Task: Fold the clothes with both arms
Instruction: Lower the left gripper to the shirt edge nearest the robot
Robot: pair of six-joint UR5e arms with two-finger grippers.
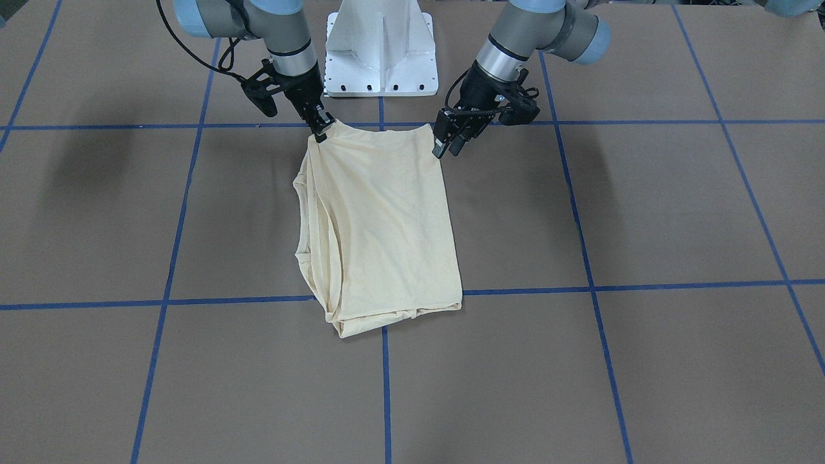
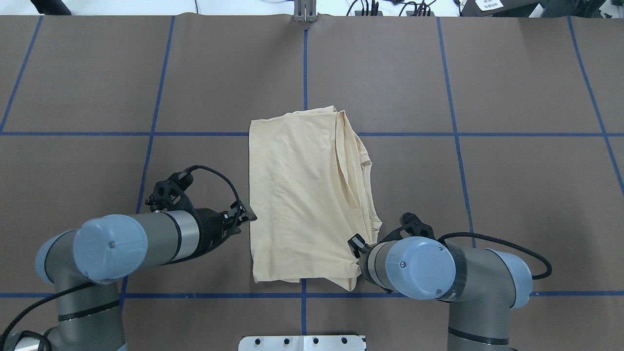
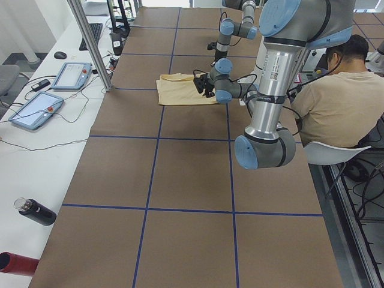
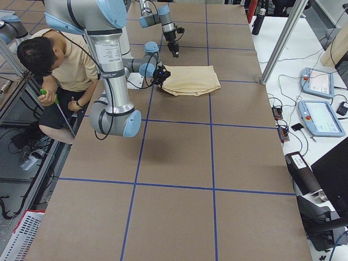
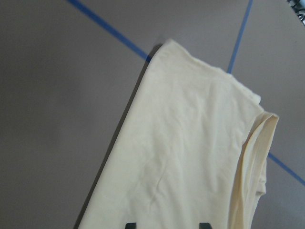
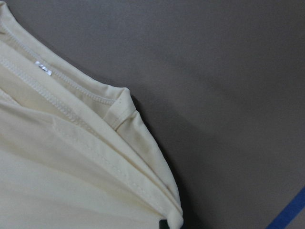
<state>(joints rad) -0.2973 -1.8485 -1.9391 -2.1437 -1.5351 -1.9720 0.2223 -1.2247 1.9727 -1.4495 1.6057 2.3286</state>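
Pale cream-yellow shirt (image 1: 387,219) lay lengthwise ahead.
We found right gripper (image 1: 320,131) pinching its near corner, left gripper (image 1: 446,147) alongside, jaws apart.

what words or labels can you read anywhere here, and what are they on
No text here can be read.
shirt: no print showing as it is folded.
neck label: blurred, unreadable.
left arm sticker: too small to read.
right arm sticker: too small to read.
paper beyond the table's far edge: too small to read.
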